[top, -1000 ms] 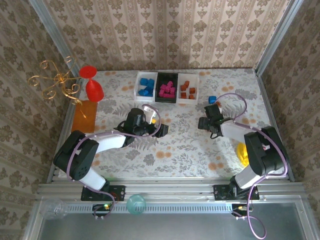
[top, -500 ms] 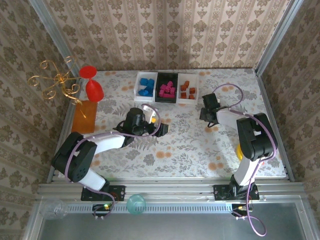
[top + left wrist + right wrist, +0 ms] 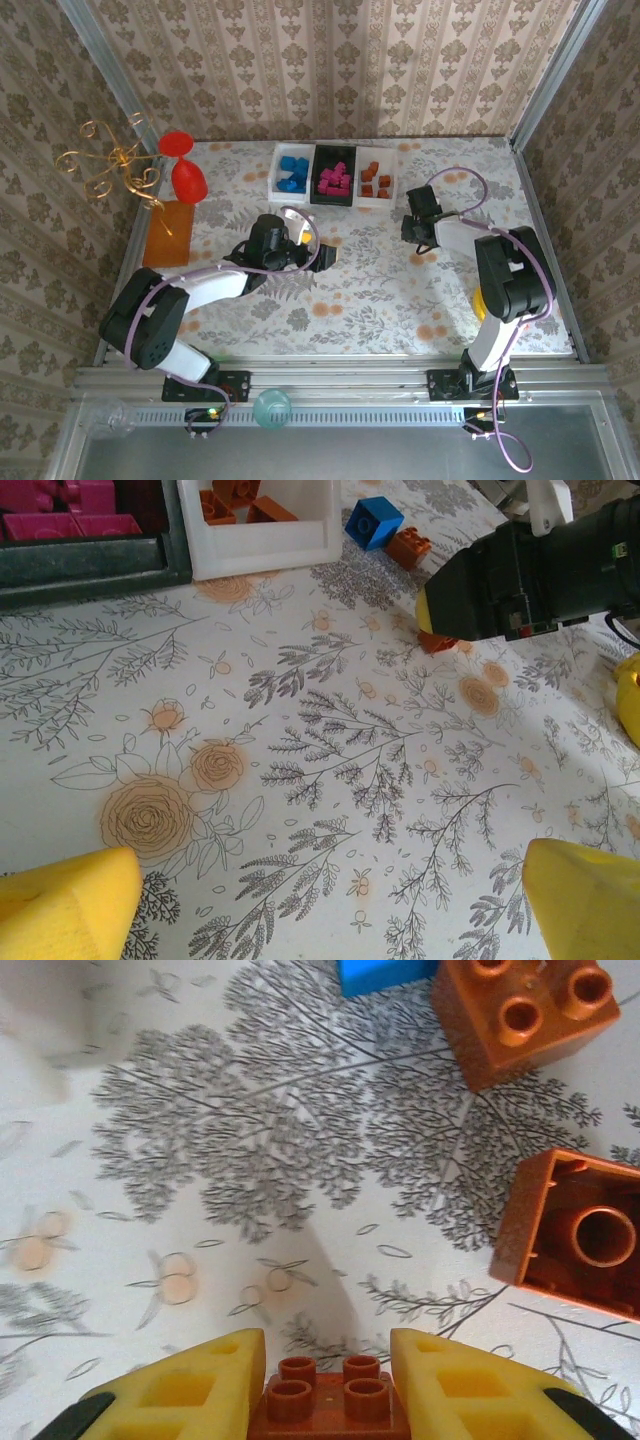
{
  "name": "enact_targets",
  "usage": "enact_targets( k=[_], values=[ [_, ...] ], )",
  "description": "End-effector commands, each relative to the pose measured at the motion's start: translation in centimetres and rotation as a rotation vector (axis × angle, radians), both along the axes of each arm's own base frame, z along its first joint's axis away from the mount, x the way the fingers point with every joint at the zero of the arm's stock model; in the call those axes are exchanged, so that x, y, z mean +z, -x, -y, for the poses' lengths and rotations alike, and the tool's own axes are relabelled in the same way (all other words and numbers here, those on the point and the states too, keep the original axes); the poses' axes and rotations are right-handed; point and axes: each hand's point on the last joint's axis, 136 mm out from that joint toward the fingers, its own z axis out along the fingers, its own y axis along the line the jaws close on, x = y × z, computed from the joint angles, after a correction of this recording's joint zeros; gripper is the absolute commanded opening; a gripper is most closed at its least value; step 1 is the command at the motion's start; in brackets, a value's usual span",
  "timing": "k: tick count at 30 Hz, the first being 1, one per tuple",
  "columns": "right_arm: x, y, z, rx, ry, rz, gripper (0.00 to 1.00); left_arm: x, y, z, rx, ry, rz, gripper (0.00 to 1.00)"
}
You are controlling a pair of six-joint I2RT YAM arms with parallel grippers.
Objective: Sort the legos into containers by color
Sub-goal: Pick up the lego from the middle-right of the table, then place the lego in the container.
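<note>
Right gripper (image 3: 325,1362): closed on one orange-brown brick (image 3: 327,1402).
Left gripper (image 3: 330,895): held open.
Loose orange-brown bricks (image 3: 530,1010): two, at right.
Blue brick (image 3: 385,972): one, top edge.
Bins (image 3: 315,190): three.

Black-white arms (image 3: 210,288), yellow fingers (image 3: 190,1390)

In the right wrist view, the bottom edge cuts the small orange-brown plastic brick (image 3: 330,1402) pinched in the right gripper (image 3: 328,1352); we see only its studded top. A blue plastic brick (image 3: 388,974) is a sliver at the top edge. From the left wrist, the black rectangular plastic bin (image 3: 80,560) and the white rectangular plastic bin (image 3: 262,546) run off the top.
</note>
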Motion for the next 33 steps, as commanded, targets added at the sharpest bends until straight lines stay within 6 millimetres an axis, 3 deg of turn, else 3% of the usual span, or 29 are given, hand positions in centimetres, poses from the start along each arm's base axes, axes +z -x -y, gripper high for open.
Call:
enact_targets(
  k=[1, 5, 11, 17, 19, 24, 29, 33],
  values=[
    [5.7, -1.2, -3.0, 0.086, -0.112, 0.162, 0.34, 1.0, -0.3, -0.2, 0.024, 0.001, 0.031, 0.99],
    [9.1, -2.8, -6.1, 0.145, -0.185, 0.274, 0.34, 0.8, -0.7, -0.9, 0.061, -0.017, 0.032, 0.99],
    [10.7, -6.7, -8.3, 0.167, -0.211, 0.322, 0.36, 0.8, -0.9, -1.4, 0.08, -0.02, 0.036, 0.99],
    [10.1, -11.7, -8.8, 0.158, -0.158, 0.341, 0.36, 1.4, -0.7, -1.3, 0.08, 0.006, 0.037, 0.99],
    [9.1, -13.1, -8.5, 0.14, -0.134, 0.329, 0.38, 1.5, -0.6, -1.3, 0.079, 0.012, 0.037, 0.99],
    [7.9, -16.3, -8.0, 0.114, -0.072, 0.304, 0.47, 2.0, -0.5, -1.3, 0.077, 0.028, 0.041, 0.99],
    [11.0, -16.0, -8.4, 0.131, -0.098, 0.343, 0.64, 2.5, -0.2, -1.0, 0.059, 0.044, 0.046, 0.99],
    [12.6, -12.8, -7.4, 0.143, -0.088, 0.371, 0.7, 3.3, 0.4, -0.2, 0.009, 0.079, 0.057, 0.99]
  ],
)
